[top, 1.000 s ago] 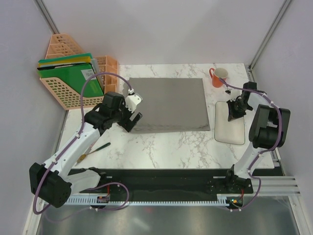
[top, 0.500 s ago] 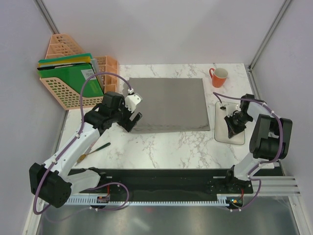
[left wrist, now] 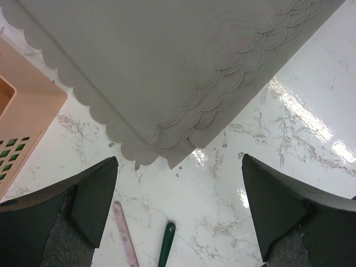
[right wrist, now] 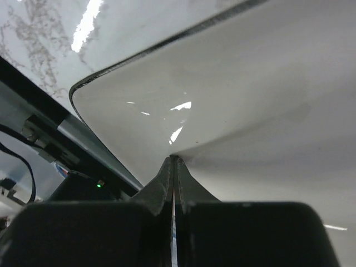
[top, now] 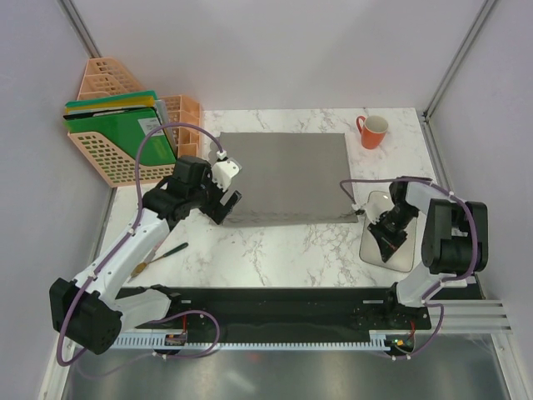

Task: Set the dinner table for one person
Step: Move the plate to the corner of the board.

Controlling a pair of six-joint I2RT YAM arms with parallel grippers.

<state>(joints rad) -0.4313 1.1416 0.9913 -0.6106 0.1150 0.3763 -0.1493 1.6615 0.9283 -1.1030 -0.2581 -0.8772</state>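
Note:
The dinner table [top: 291,250] is white marble with grey veins. A grey scallop-edged placemat [top: 287,175] lies at its middle back. My left gripper [top: 226,202] is open well above the placemat's near left corner [left wrist: 167,67], with bare table between the fingers [left wrist: 179,161]. A white rectangular plate [top: 400,258] lies skewed at the right front. My right gripper [top: 381,237] is shut, with its tips [right wrist: 173,157] pressed down on the plate's surface [right wrist: 233,83]. An orange mug [top: 372,131] stands at the back right.
Orange mesh file baskets [top: 125,125] with green folders stand at the back left. A green-handled utensil [top: 166,252] lies at the left front. In the left wrist view its handle [left wrist: 166,245] lies beside a pink handle [left wrist: 125,233]. The black arm rail [top: 291,312] runs along the near edge.
My right gripper has moved toward the near edge, and the plate has slid with it, forward and slightly left, turning askew. The left arm has not moved.

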